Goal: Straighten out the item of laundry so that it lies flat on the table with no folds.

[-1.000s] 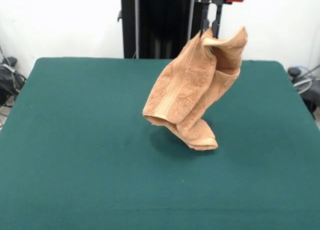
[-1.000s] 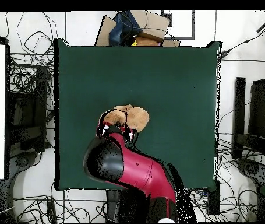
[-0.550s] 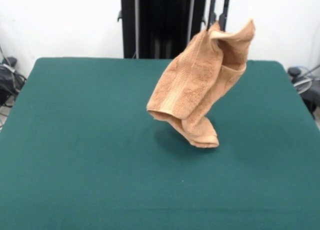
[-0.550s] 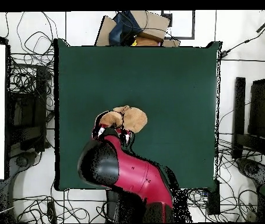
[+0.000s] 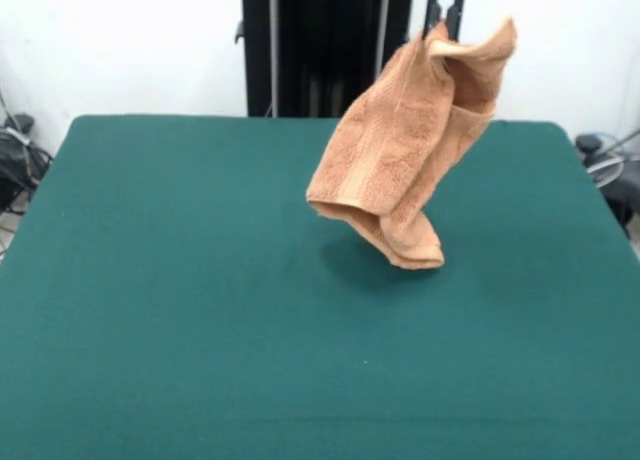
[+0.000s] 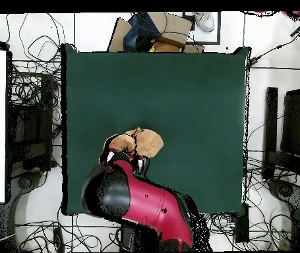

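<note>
The item of laundry, a light orange-tan terry towel, hangs in the air above the table, folded and bunched on itself rather than spread. In the front view its top corner is pinched up near the picture's upper edge, one flap curling outward to the right of that point, and the rest falls down and to the left in a doubled drape; a woven band shows along the lower left fold, and the lowest tip ends in a narrow hem. A dark shadow lies on the green cloth just under that tip, and whether the tip touches the surface cannot be told. The gripper shows only as two thin dark fingers at the top edge, closed onto the towel's upper corner. In the overhead view the towel appears as a small crumpled lump over the table, with the red and black arm reaching to it from below.
</note>
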You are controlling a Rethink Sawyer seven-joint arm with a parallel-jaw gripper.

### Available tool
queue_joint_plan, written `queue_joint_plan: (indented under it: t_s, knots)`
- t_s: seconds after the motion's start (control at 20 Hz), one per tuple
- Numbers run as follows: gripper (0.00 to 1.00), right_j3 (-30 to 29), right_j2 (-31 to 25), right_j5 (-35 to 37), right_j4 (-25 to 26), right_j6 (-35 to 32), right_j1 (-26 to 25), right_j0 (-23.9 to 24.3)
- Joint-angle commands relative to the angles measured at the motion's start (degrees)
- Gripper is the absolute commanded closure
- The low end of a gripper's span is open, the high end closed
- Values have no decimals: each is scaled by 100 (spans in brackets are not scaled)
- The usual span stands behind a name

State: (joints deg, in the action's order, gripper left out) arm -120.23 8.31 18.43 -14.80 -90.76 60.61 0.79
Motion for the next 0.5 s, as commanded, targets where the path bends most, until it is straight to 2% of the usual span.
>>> queue_joint_plan:
  t_s: [0.05,0.5]
  knots:
    - [100,-341,201,655,-269,-1529,162,12]
    - [100,-317,274,771,-186,-1442,257,58]
